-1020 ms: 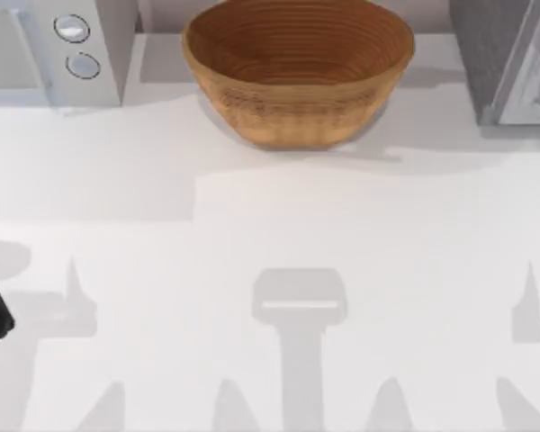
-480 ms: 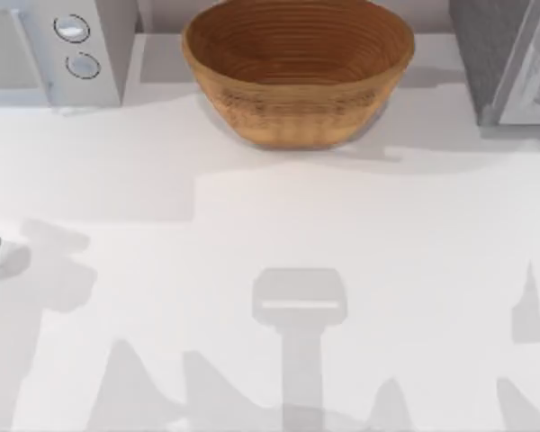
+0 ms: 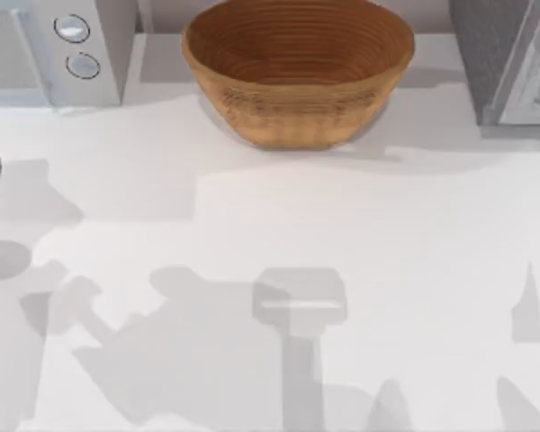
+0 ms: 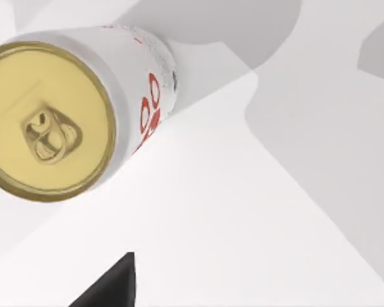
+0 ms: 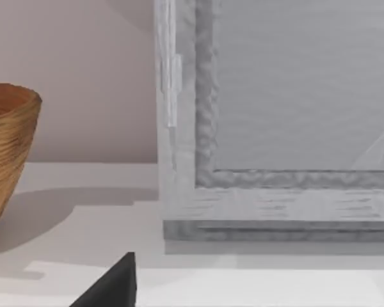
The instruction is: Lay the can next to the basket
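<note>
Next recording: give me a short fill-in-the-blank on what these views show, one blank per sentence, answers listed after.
1. In the left wrist view, the can shows its pale ____ top with a pull tab.
2. The lettering on the can's white side is ____.
3. In the top view, the basket stands at the table's ____ edge, between two grey appliances.
4. The basket holds ____.

Missing words: gold; red; far; nothing

Ribbed woven wicker basket (image 3: 297, 76), smooth gold metal can (image 4: 70, 115) top, matt white table (image 3: 387, 234)
</note>
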